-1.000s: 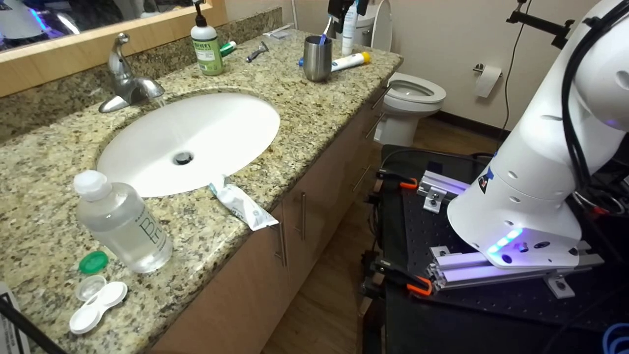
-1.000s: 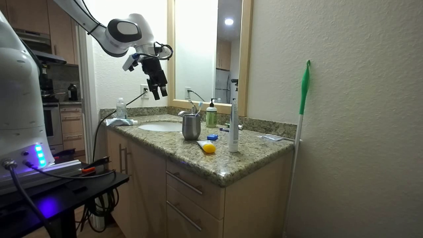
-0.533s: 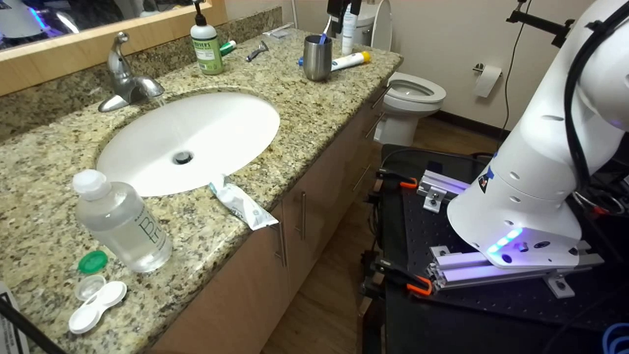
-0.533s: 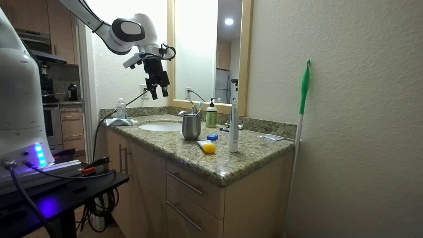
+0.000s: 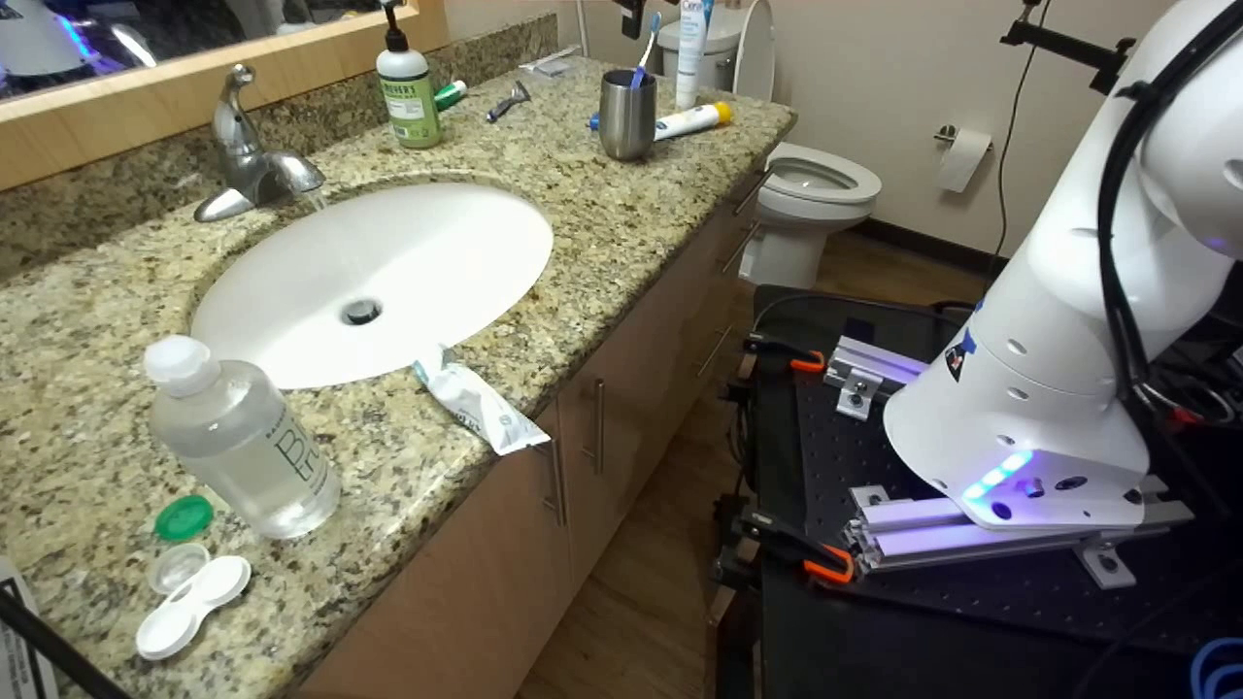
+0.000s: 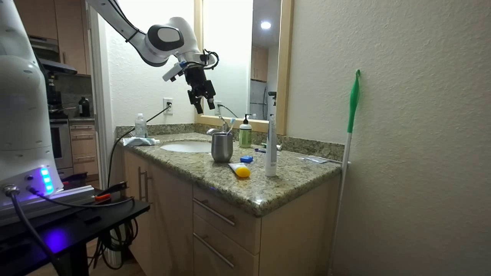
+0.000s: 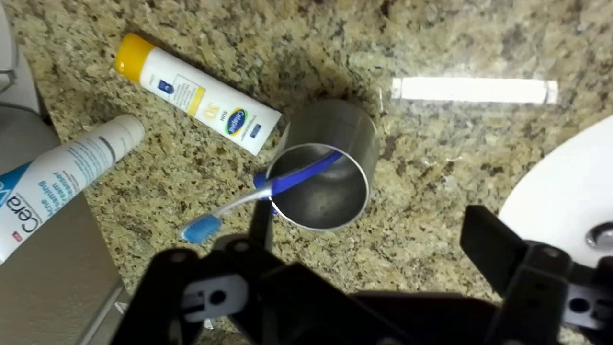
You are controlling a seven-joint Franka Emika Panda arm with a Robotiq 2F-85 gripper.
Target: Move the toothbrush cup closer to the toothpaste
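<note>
The toothbrush cup, a shiny grey metal tumbler (image 5: 627, 121), stands upright on the granite counter beyond the sink. It also shows in an exterior view (image 6: 222, 148) and in the wrist view (image 7: 354, 127). A blue and white toothbrush (image 7: 297, 177) leans in it. The toothpaste, a flat white tube (image 5: 481, 403), lies at the counter's front edge beside the sink, also in an exterior view (image 6: 140, 141); it is out of the wrist view. My gripper (image 6: 205, 109) is open and empty, above and apart from the cup. In the wrist view its jaws (image 7: 371, 215) stand wide apart.
A yellow-capped tube (image 7: 196, 93) lies against or close beside the cup. A tall white tube (image 6: 271, 149) stands nearby. The sink (image 5: 466, 262) lies between cup and toothpaste. A soap bottle (image 5: 408, 97), clear bottle (image 5: 243, 447) and lens case (image 5: 194, 607) stand around it.
My gripper has moved to the right in an exterior view, toward the cup, and has mostly left the top of another view. The cup and toothpaste have not moved.
</note>
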